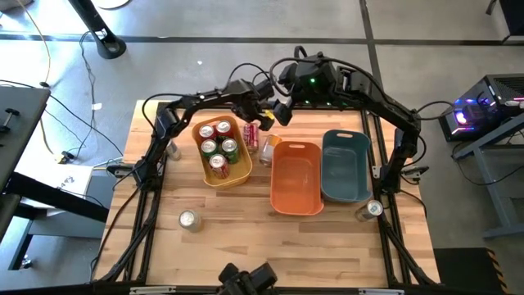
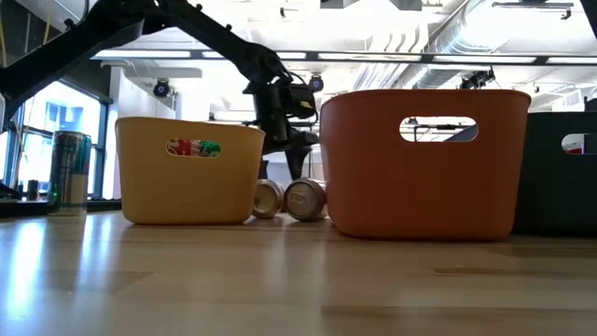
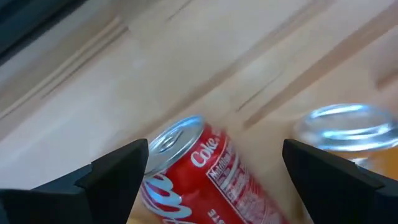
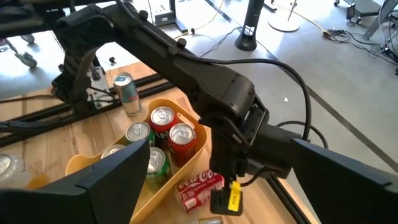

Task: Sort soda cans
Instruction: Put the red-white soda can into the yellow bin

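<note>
Both end effectors spread; left end effector (image 1: pixel 264 123) straddles red can (image 3: pixel 199 174) beside yellow bin (image 1: pixel 242 174).

Red soda can (image 3: pixel 205 180) lying on wooden table (image 3: pixel 124 81), between open end effector (image 3: pixel 214 177) fingers, silver-topped can (image 3: pixel 348 130) beside

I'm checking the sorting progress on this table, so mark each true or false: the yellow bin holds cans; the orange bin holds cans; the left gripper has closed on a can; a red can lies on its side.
1. The yellow bin holds cans: true.
2. The orange bin holds cans: false, it is empty.
3. The left gripper has closed on a can: false, it is open above the red can.
4. A red can lies on its side: true, beside the yellow bin.
</note>
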